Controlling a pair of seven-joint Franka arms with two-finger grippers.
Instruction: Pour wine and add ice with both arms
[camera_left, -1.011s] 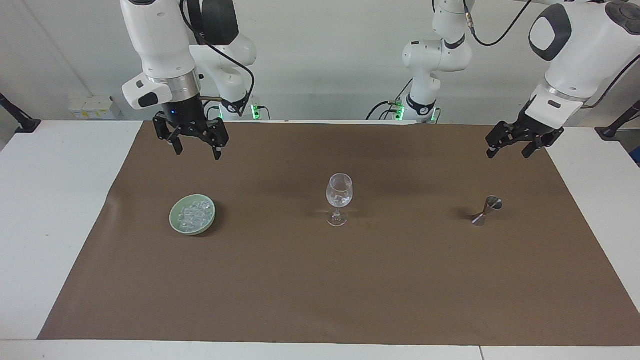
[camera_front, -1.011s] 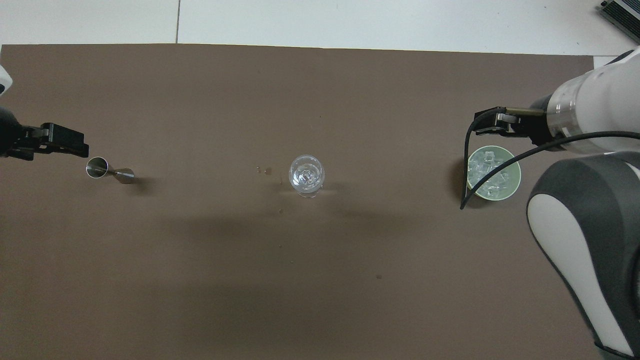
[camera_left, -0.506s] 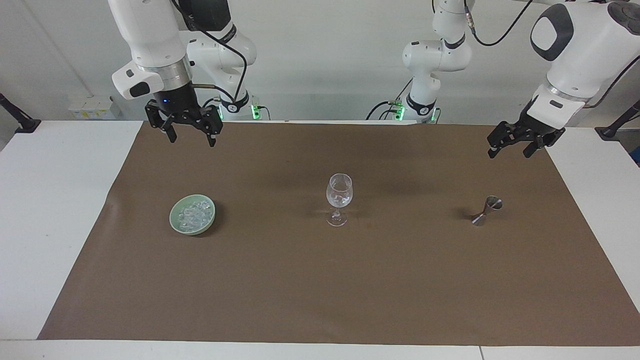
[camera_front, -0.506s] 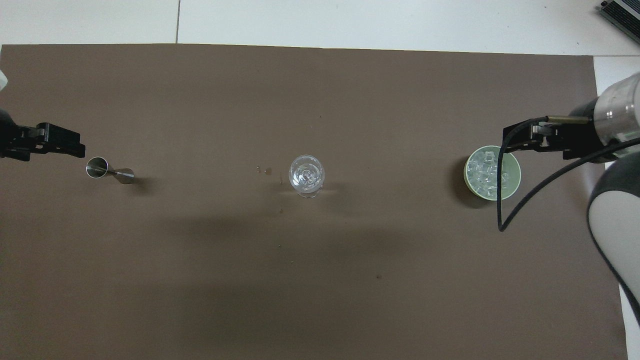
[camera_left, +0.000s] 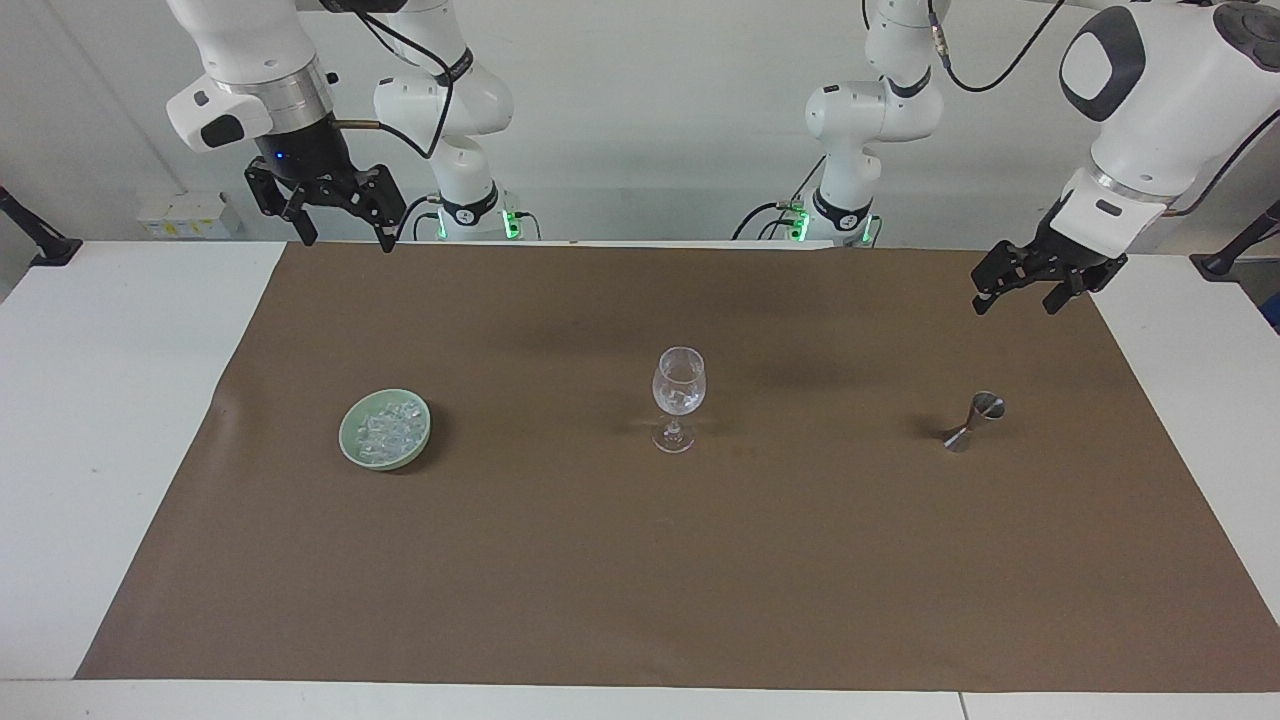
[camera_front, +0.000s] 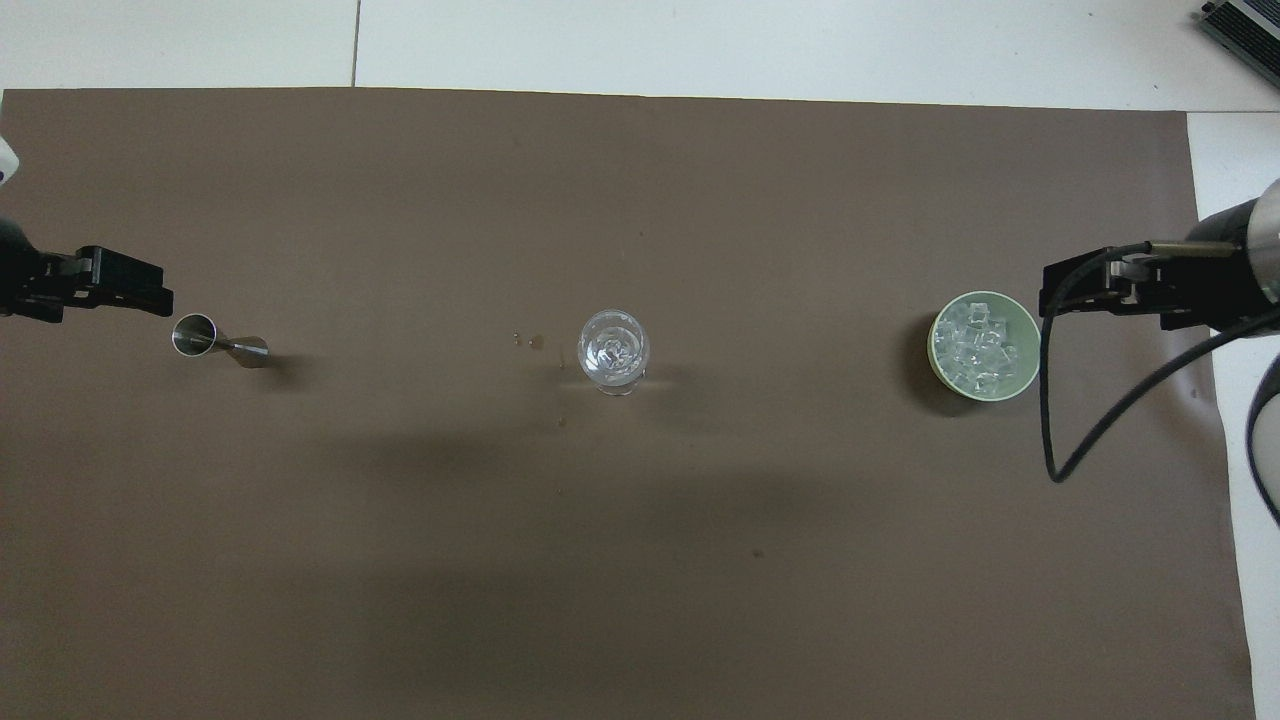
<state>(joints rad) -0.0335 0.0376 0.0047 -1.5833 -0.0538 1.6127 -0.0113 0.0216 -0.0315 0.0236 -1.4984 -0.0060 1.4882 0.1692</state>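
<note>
Brown mat (camera_left: 640, 560) covers most of the white bench (camera_left: 110, 420), bare white strips at both ends and along the edge farthest from the robots. Lots of open mat all round the items; three things in one row, well apart.

Right tool (camera_left: 340, 215) up in the air over the mat edge nearest the robots, at the right arm's end. Pale green bowl (camera_left: 352, 452) with the ice (camera_left: 390, 428) heaped in it sits on the mat well below this tool, farther from the robots than the spot it hangs over; in the overhead view the tool (camera_front: 1075, 290) shows just beside the bowl rim (camera_front: 938, 368), not over the ice (camera_front: 980, 345). Fingers spread wide, released, holding nothing, touching nothing.

Left tool (camera_left: 1020, 290) raised over the mat near the left arm's end. Metal jigger (camera_left: 972, 422) stands upright on the mat below it, apart; overhead, the tool tip (camera_front: 125, 283) shows just beside the jigger cup (camera_front: 195, 334). Fingers apart, released, empty.

Stemmed glass (camera_left: 679, 397) upright mid-mat, between the two tools, far from both, some ice cubes inside it. Small spots on the mat (camera_front: 530, 341) beside the glass (camera_front: 613, 350).

Versus earlier frames: right tool has risen and pulled back toward its own base and the bench end, now clear of the bowl overhead. Left tool barely shifted. Bowl, glass, jigger unmoved. Both tools stayed wide open.
</note>
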